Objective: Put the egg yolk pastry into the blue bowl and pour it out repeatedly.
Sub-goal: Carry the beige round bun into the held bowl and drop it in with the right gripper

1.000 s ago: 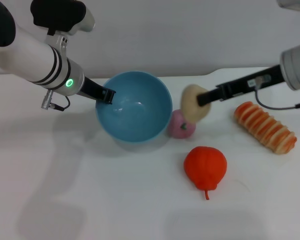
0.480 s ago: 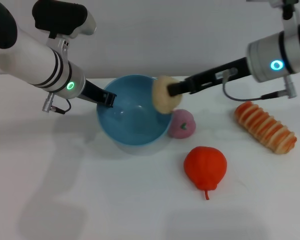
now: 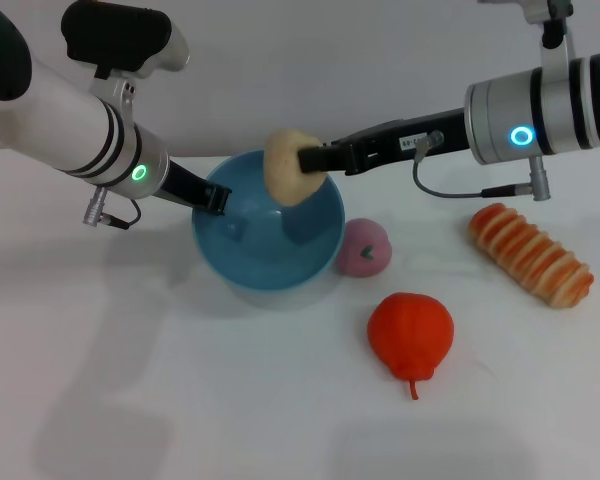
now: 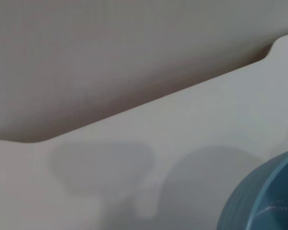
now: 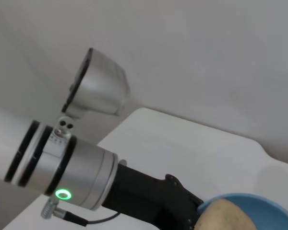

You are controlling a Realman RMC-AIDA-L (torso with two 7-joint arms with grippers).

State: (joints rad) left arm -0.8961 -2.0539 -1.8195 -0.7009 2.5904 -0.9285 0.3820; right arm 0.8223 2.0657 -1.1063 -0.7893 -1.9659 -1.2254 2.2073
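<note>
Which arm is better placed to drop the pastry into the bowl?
The right gripper: it holds the egg yolk pastry above the blue bowl. The left gripper grips the bowl's rim.

no readable text, no labels, no brands, no numbers, no signs on the food or the bowl

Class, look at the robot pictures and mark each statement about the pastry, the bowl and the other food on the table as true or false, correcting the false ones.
1. The right gripper holds the egg yolk pastry above the blue bowl. True.
2. The left gripper is at the bowl's rim. True.
3. The pastry already lies on the bowl's bottom. False: it is held in the air over the bowl.
4. The pink ball sits inside the bowl. False: it rests on the table beside the bowl.
5. The striped bread roll lies on the robot's right. True.
</note>
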